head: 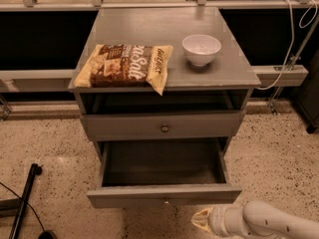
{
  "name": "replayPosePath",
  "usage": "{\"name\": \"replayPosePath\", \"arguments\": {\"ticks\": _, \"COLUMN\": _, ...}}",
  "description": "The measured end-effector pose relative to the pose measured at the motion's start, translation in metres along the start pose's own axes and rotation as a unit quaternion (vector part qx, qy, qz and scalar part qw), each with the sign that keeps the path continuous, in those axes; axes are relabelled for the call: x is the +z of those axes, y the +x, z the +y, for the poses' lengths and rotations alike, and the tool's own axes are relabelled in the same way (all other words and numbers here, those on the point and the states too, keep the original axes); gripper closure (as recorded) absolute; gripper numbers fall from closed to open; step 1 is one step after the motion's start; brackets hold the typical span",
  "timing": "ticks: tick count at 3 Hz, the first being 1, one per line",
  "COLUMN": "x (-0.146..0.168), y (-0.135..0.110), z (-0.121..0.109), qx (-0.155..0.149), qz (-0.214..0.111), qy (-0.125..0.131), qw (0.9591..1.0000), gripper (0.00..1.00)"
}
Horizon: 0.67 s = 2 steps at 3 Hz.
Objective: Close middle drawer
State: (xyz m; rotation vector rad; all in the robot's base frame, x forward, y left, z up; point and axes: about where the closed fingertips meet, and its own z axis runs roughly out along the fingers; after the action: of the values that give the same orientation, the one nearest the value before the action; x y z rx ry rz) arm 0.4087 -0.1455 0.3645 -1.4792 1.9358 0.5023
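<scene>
The middle drawer [164,195] is pulled far out of the grey cabinet. Its shallow front panel faces me with a small knob [165,201] at its centre, and its dark grey interior [162,163] looks empty. My gripper [202,220] is at the bottom edge of the camera view, just below and in front of the right half of the front panel, pointing left. The white arm [269,223] runs off to the lower right. The gripper sits apart from the panel.
A taller-fronted closed drawer [162,126] with a knob sits above. On the cabinet top [149,29] lie a brown-and-yellow chip bag [124,66] and a white bowl [201,49]. A black pole [22,203] lies on the speckled floor at left. Cables hang at right.
</scene>
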Motion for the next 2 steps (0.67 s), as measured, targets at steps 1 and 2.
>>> {"name": "replayPosePath", "arguments": {"ticks": 1, "x": 0.005, "y": 0.004, "z": -0.024, "qx": 0.003, "qz": -0.007, "qy": 0.043, "qw": 0.9991, "gripper": 1.0}}
{"name": "replayPosePath", "arguments": {"ticks": 2, "x": 0.002, "y": -0.006, "z": -0.064, "qx": -0.009, "qz": -0.017, "qy": 0.097, "qw": 0.9951, "gripper": 1.0}}
